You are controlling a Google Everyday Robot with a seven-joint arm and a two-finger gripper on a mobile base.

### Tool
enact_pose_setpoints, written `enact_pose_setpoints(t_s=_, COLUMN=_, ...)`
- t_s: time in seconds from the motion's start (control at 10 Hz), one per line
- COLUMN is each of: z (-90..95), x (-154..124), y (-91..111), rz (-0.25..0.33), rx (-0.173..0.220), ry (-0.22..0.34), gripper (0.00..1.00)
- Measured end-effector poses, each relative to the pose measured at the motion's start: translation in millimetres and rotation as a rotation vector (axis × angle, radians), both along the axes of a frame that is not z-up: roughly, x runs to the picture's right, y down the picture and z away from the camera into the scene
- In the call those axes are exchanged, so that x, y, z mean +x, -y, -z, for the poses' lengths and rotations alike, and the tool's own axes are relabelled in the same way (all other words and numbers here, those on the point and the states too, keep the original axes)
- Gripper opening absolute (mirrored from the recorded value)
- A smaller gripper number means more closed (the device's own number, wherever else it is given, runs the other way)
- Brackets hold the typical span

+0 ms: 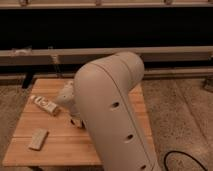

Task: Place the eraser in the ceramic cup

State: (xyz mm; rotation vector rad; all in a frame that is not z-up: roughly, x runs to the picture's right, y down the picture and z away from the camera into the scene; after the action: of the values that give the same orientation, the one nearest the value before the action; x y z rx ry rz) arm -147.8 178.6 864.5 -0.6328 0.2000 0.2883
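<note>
Mostly hidden behind the arm [112, 115], the jaws [76, 121] hang over the table [65, 145]; their state cannot be told.

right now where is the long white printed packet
In the camera view, the white packet lies on the wooden table's left side, above the tan block, left of the gripper.

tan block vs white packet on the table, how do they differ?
Colour: the tan block is plain, near the wood's tone; the packet is white with print.
Shape: the packet is longer and narrower; the block is shorter.
Place: the block lies near the table's front left; the packet is further back, close to the end effector.
Both lie flat, at a slant.
</note>
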Motion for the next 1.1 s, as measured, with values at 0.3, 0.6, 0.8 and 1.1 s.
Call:
enact_pose_setpoints(t_s=0.3, z=4.5, x=1.8, y=3.1, rz=-0.004, rx=0.009, ry=0.005, gripper=0.0)
enact_pose_setpoints(t_s=0.6, z=40.6, x=5.2, y=31.1, rz=-0.039, rx=0.069, ry=0.053, gripper=0.0)
enact_pose_setpoints(t_s=0.8, z=70.0, x=9.4, y=53.5, rz=-0.057, rx=0.095, ry=0.073, gripper=0.0)
enact_pose_setpoints(t_s=1.1, z=128.9, x=14.5, y=105.6, rz=-0.114, rx=0.156, ry=0.137, gripper=0.0)
